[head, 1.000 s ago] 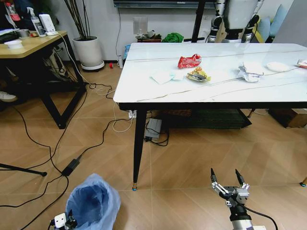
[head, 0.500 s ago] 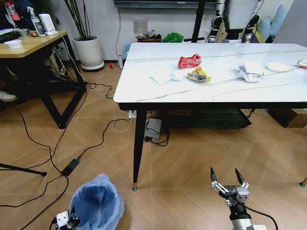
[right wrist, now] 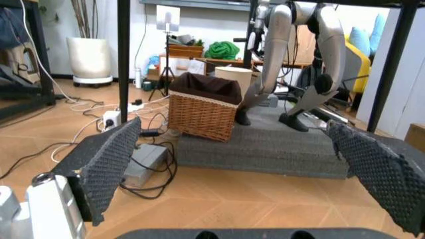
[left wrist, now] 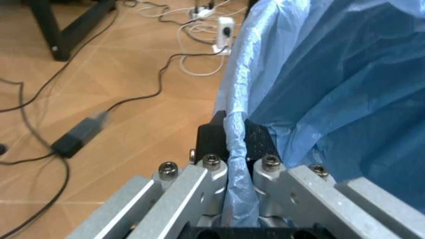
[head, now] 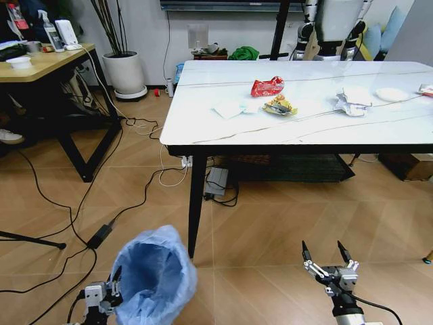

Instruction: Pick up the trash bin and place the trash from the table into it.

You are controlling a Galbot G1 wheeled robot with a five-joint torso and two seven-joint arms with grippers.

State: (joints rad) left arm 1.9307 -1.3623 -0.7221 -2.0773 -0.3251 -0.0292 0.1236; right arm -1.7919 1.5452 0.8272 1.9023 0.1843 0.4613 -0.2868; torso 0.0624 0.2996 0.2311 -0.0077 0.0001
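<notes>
Down low on the robot's left, the left claw (left wrist: 237, 164) is clamped on the bag-lined rim of the trash bin (head: 155, 274), above the floor (well short of the worktop (head: 379, 125)). Red and yellow wrappers (head: 268, 86) and tissues (head: 353, 101) lie on it. Beside, the right claw (head: 329, 256) hangs spread wide.

Setting: robotics lab or test room dressed as a home or office. Evidence: wood-look tile floor (head: 270, 230) strewn with loose cables (head: 81, 203) and power strips (head: 218, 181); marble-top table (head: 379, 128); yellow wooden desk (head: 40, 64); second humanoid robot (head: 335, 27) standing behind; potted plant (head: 123, 71).
</notes>
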